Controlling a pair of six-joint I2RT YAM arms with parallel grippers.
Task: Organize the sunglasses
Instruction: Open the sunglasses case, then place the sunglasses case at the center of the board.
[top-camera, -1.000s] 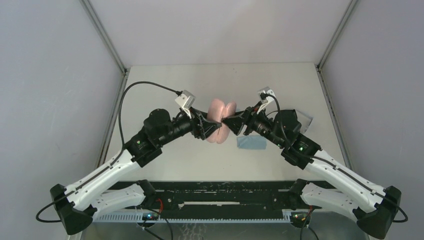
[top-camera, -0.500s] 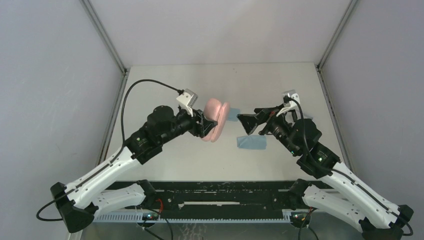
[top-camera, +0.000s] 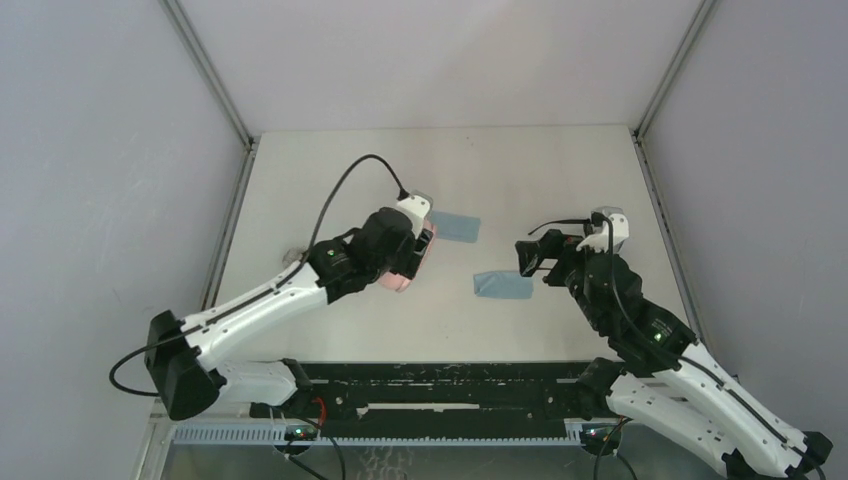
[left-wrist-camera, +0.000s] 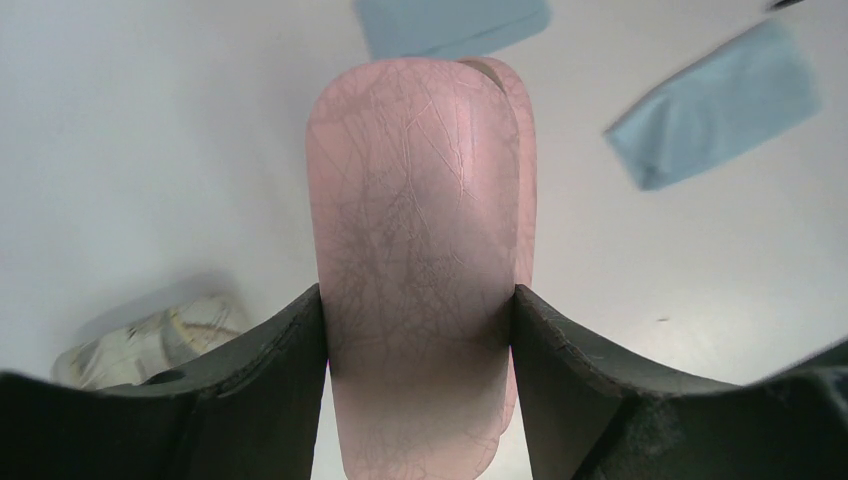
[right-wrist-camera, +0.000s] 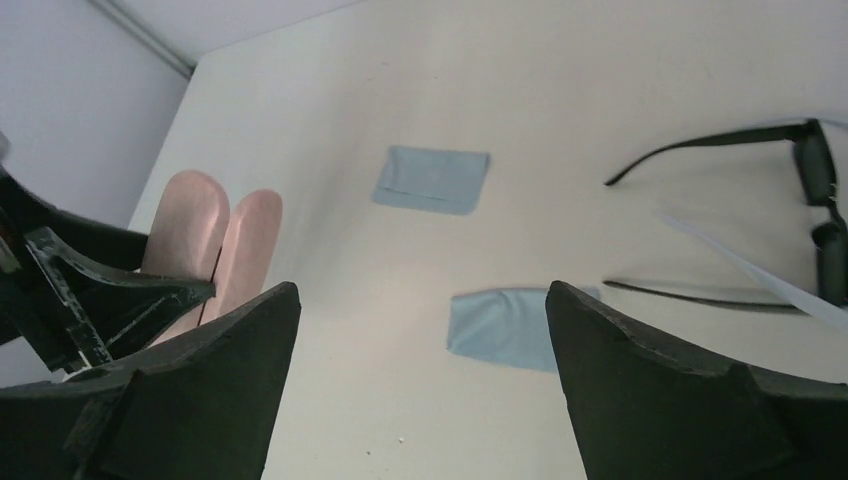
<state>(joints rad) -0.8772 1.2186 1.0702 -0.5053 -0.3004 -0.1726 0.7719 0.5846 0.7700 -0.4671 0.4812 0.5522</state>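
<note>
1. Bench (top-camera: 330, 160) is pale and holds all the things.
2. Left hand (left-wrist-camera: 418, 300) is clenched on the pink case (left-wrist-camera: 415, 200), with one finger on each long side.
3. Right hand (right-wrist-camera: 420, 290) is wide open and holds nothing, up over the bench.
4. Patterned case (left-wrist-camera: 160, 335) lies near the left edge, apart from the pink case.
5. Far cloth (top-camera: 455, 226) and near cloth (top-camera: 503, 285) are blue and lie flat between the hands.
6. Sunglasses (right-wrist-camera: 815, 190) lie on the bench just right of the near cloth, with their thin arms unfolded. In the top view the right arm partly hides them.
</note>
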